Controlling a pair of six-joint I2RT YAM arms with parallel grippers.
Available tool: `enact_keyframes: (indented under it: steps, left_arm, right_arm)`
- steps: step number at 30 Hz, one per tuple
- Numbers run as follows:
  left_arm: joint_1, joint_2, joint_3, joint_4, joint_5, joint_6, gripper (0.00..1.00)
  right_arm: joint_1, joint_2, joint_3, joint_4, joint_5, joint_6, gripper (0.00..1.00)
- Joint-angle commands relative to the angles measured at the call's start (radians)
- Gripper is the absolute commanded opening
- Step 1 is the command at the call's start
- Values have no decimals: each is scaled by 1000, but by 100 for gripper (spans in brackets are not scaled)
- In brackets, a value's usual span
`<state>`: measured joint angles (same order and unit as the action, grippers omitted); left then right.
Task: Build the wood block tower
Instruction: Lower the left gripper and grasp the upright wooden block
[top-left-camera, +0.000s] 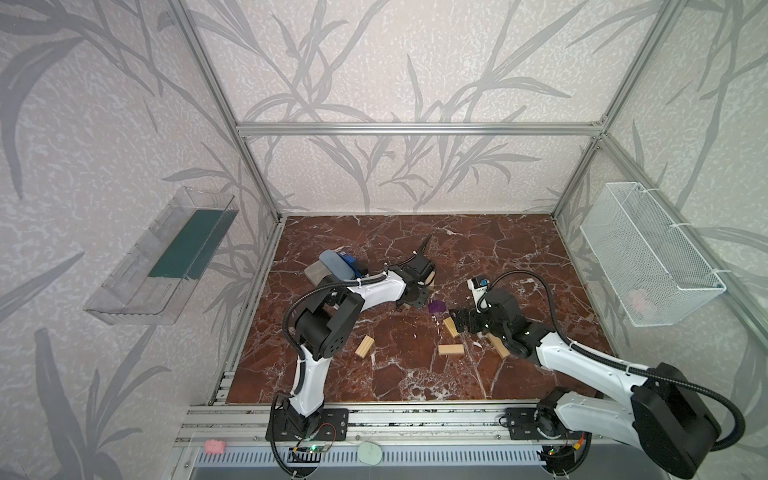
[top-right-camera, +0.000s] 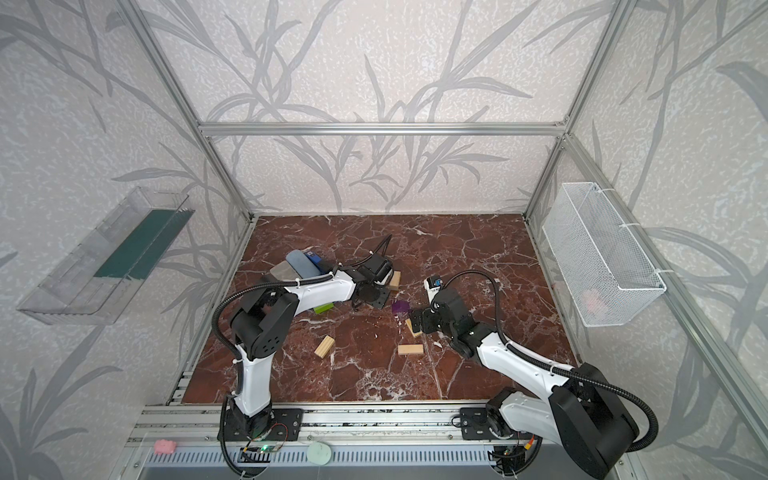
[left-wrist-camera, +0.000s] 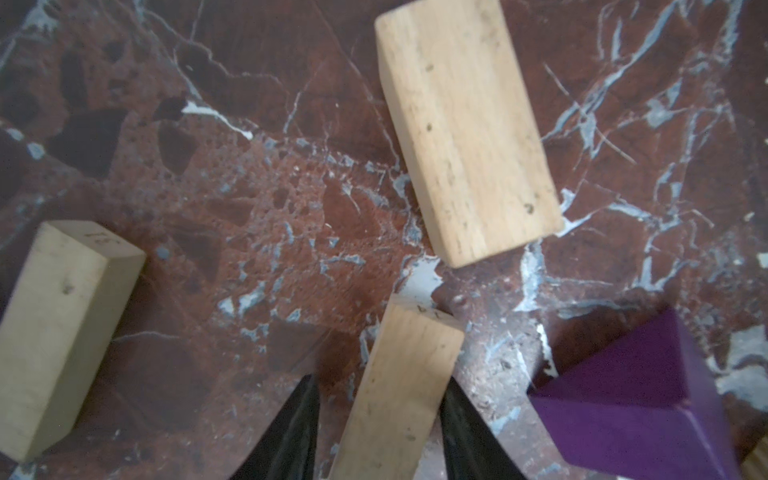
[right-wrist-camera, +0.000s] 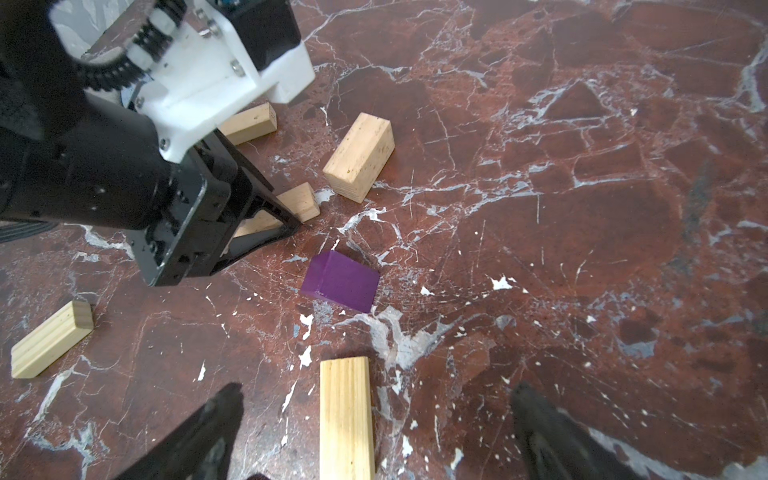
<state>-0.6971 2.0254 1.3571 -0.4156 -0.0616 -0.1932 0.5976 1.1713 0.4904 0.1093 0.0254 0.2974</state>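
Straddling a brick (left-wrist-camera: 399, 399) that is lying on the marble top (left-wrist-camera: 249, 208), your left claw (left-wrist-camera: 380, 378) is standing released: one finger (left-wrist-camera: 469, 432) is touching the brick's side, while a strip of marble is showing between the other finger and the wood. Your right claw (right-wrist-camera: 376, 390) is gaping wide and grasping nothing; a second brick (right-wrist-camera: 345, 415) is lying lengthwise between its fingers, touching neither. The purple block (right-wrist-camera: 340, 280) is sitting between the two claws, just beside the left one. A wide brick (right-wrist-camera: 359, 156) is lying just past the first brick's far end, not touching it. In both top views a front brick (top-left-camera: 364, 345) is resting near your left arm (top-left-camera: 311, 374), well apart from the claws, and in a top view the green brick (top-right-camera: 323, 308) is peeking out from under that arm. Every block you are seeing is lying singly on the marble.
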Motion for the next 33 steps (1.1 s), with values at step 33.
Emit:
enact_keyframes:
  steps: [33]
  left_arm:
    - [-46, -178, -266, -48, 51, -423, 19]
  right_arm:
    - [77, 8, -16, 133, -199, -92, 99]
